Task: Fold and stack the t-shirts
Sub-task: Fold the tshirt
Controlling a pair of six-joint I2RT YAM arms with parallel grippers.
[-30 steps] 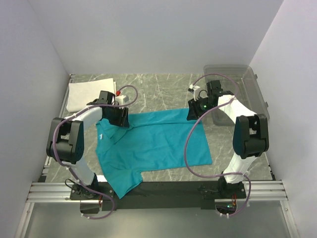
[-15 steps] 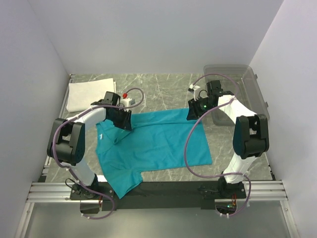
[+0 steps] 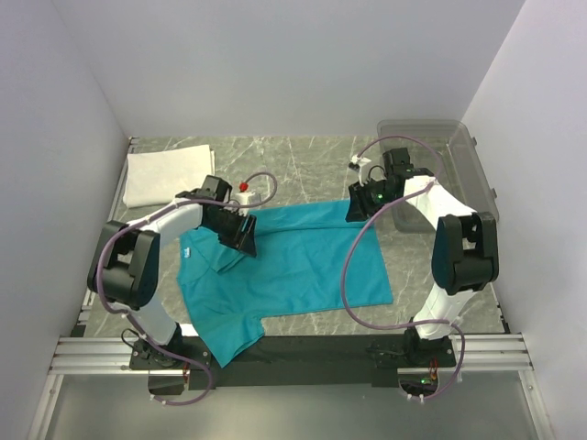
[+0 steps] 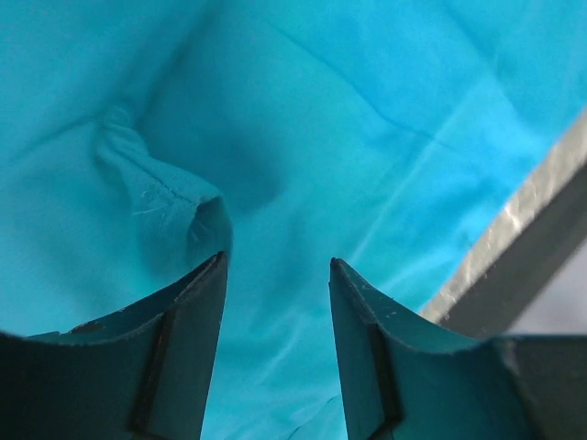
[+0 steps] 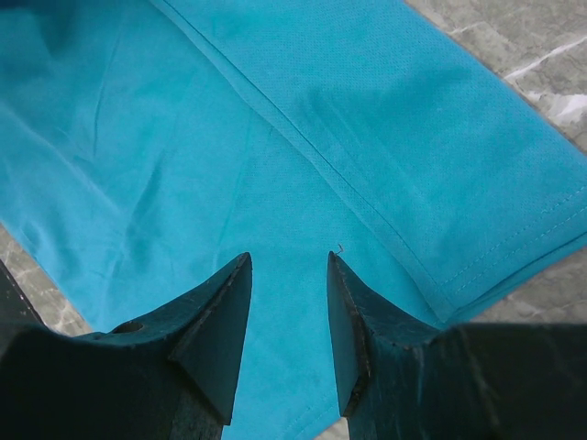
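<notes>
The teal t-shirt (image 3: pixel 293 266) lies spread on the marble table, one sleeve hanging toward the near edge. My left gripper (image 3: pixel 240 236) is open low over its upper left part. In the left wrist view the gripper (image 4: pixel 275 261) has teal fabric between its jaws and a bunched fold (image 4: pixel 156 188) just ahead. My right gripper (image 3: pixel 356 209) is open over the shirt's far right corner. In the right wrist view the gripper (image 5: pixel 289 257) straddles flat fabric near the hem (image 5: pixel 514 243). The white folded piece (image 3: pixel 165 174) lies at the far left.
A clear plastic bin (image 3: pixel 459 170) stands at the far right, behind the right arm. A black strip (image 3: pixel 312 348) runs along the near table edge. Bare marble (image 3: pixel 303 165) shows behind the shirt, and also in the right wrist view (image 5: pixel 514 46).
My left gripper has moved right and nearer, from the shirt's upper left edge further onto the shirt. The right arm has not moved.
</notes>
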